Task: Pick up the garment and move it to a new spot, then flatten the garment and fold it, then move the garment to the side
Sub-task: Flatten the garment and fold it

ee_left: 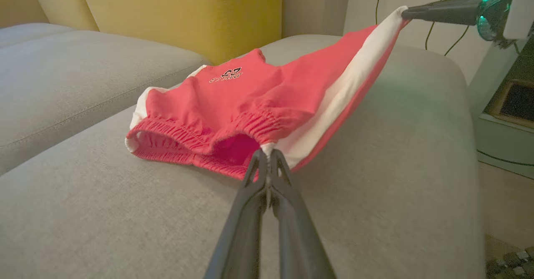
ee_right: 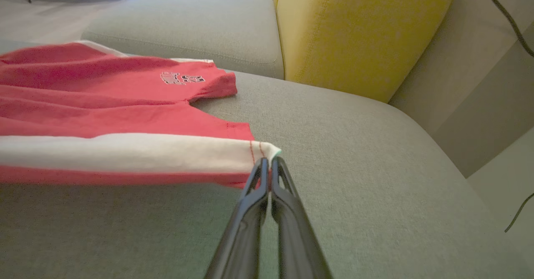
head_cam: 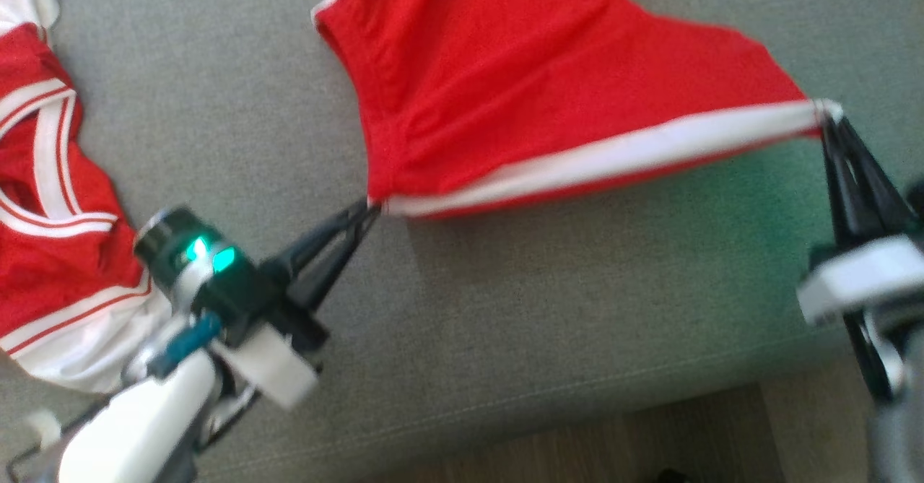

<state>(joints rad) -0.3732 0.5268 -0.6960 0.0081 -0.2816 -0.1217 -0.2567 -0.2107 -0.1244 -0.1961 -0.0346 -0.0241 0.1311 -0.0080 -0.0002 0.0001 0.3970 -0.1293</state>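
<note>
Head view: my left gripper [head_cam: 372, 209] pinches the waistband corner of the red shorts [head_cam: 520, 86]. My right gripper [head_cam: 826, 118] pinches the hem end of their white stripe, which is pulled taut above the grey sofa seat [head_cam: 577, 310]. Garments counted: two, the shorts mid-seat and one red-and-white jersey [head_cam: 50, 216] on the seat's left.

Left wrist view: my fingers are pressed together on the elastic. Yellow cushions stand behind the seat.

Right wrist view: my fingers are clamped on the white hem.

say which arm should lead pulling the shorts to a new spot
Right, probably: the right gripper pinches the shorts at a hem corner beside bare cushion; the left gripper has a jersey on its side.
</note>
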